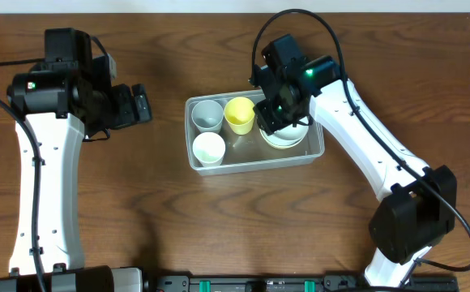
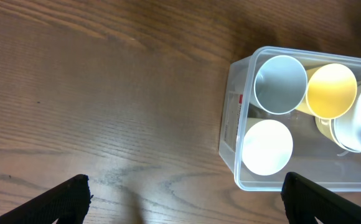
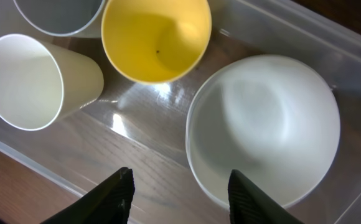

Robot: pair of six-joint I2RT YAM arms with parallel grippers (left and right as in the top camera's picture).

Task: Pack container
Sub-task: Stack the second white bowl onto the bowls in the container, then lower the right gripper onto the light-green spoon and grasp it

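The clear plastic container [image 1: 314, 151] sits at the table's middle. It holds a grey cup [image 1: 207, 114], a yellow cup [image 1: 239, 114], a white cup [image 1: 209, 148] and a white bowl [image 1: 287, 138]. My right gripper [image 1: 274, 113] hovers over the container, above the bowl's left edge, open and empty. In the right wrist view its fingers [image 3: 179, 186] straddle the bowl's rim [image 3: 264, 127], beside the yellow cup [image 3: 155, 37] and white cup [image 3: 25, 81]. My left gripper [image 1: 140, 104] is open and empty, left of the container. The left wrist view shows the container [image 2: 230, 134] and the cups.
The container's left wall faces my left gripper, with bare wood [image 2: 106, 93] between them. Bare wooden table [image 1: 243, 219] lies in front of the container. A black rail [image 1: 243, 284] runs along the table's front edge.
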